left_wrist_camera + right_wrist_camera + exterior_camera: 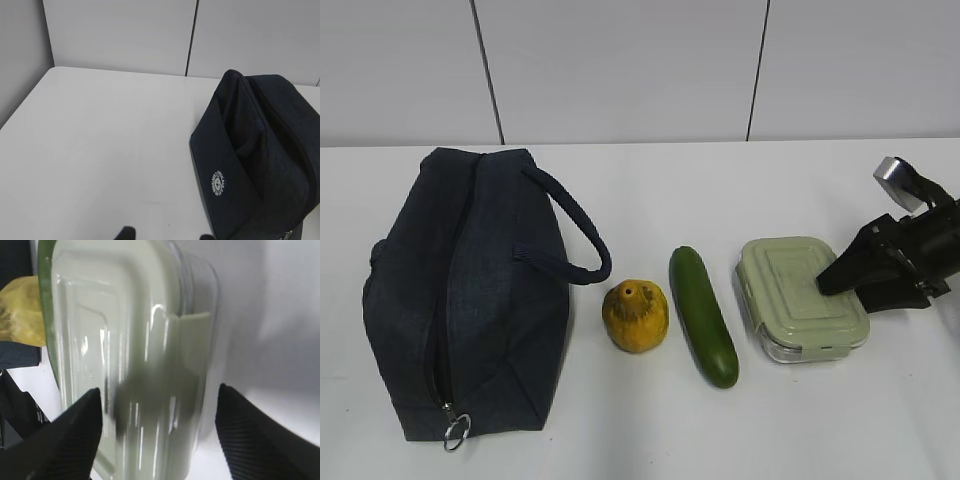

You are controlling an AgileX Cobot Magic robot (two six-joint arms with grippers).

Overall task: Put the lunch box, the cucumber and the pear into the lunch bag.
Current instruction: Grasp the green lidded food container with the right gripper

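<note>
The navy lunch bag (470, 290) lies at the left of the white table, its zipper's ring pull (457, 430) at the near end. To its right come the yellow pear (635, 315), the dark green cucumber (703, 315) and the lunch box (795, 295) with its pale green lid. My right gripper (845, 290) hangs over the lunch box's right end. In the right wrist view the gripper (159, 390) is open: one finger stands above the lunch box's lid (100, 330), the other past its outer wall. My left gripper (166, 235) is open over bare table beside the lunch bag (260, 160).
A grey wall with panel seams (485, 70) stands behind the table. The bag's strap handle (575, 235) loops out toward the pear. The pear (22, 310) shows beyond the box in the right wrist view. Bare table (100, 150) stretches left of the bag.
</note>
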